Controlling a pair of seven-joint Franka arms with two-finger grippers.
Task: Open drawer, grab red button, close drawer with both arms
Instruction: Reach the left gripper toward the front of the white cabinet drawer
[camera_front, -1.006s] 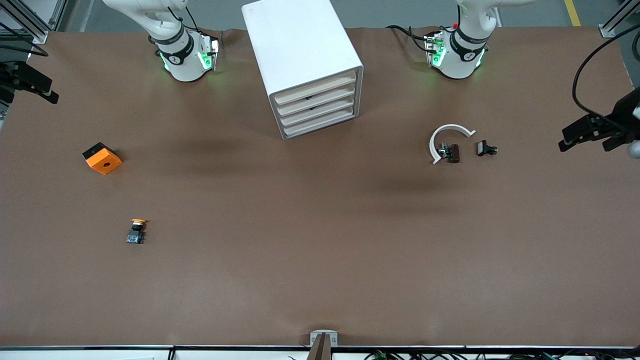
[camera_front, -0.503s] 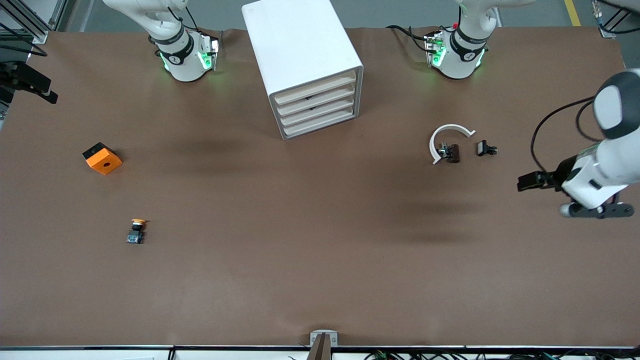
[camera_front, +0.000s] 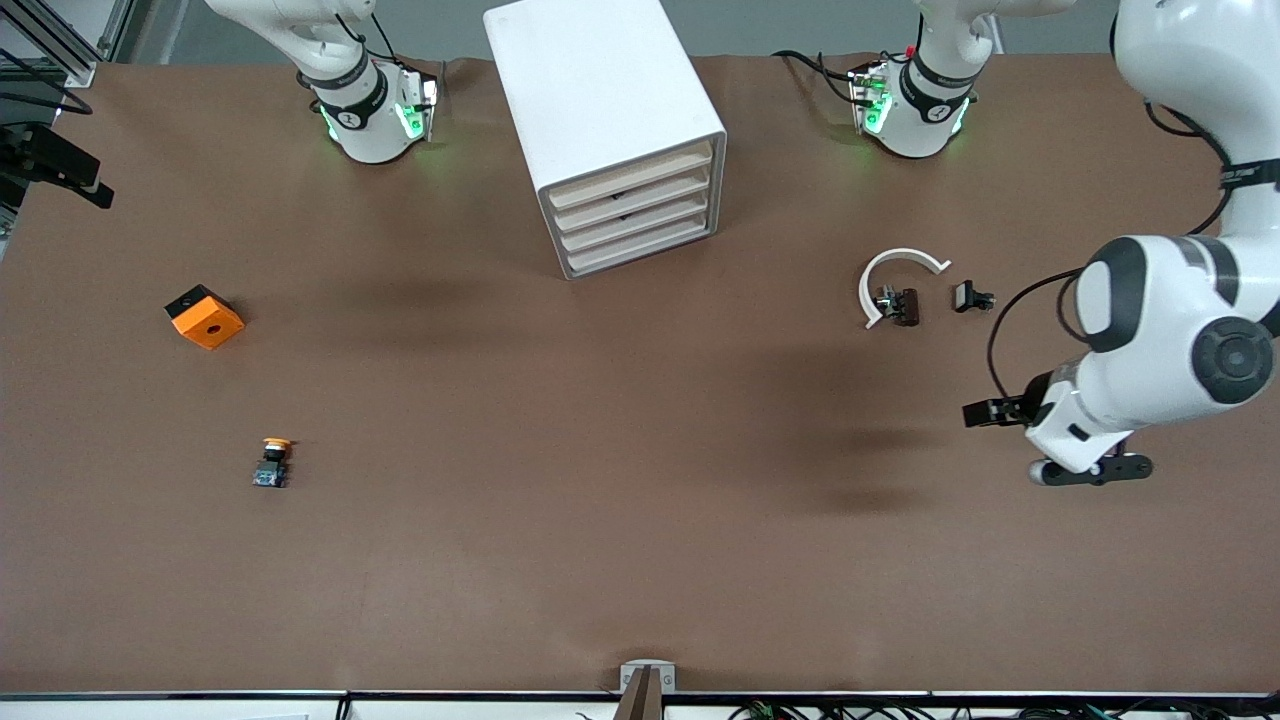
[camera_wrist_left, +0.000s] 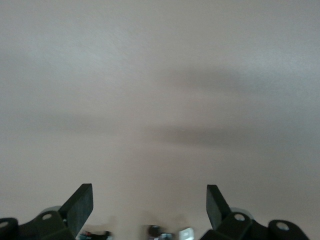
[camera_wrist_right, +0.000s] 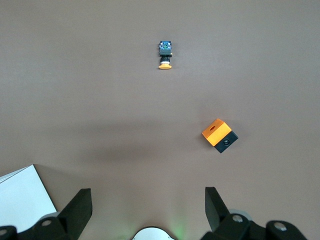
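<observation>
Two orange items (camera_wrist_right: 219, 135) show in the right wrist and front views.

Red button hidden; drawers all shut.

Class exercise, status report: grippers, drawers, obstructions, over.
Left gripper open, over bare table. Right gripper open, waiting high. Drawers all shut. Nothing blocking cabinet front.
</observation>
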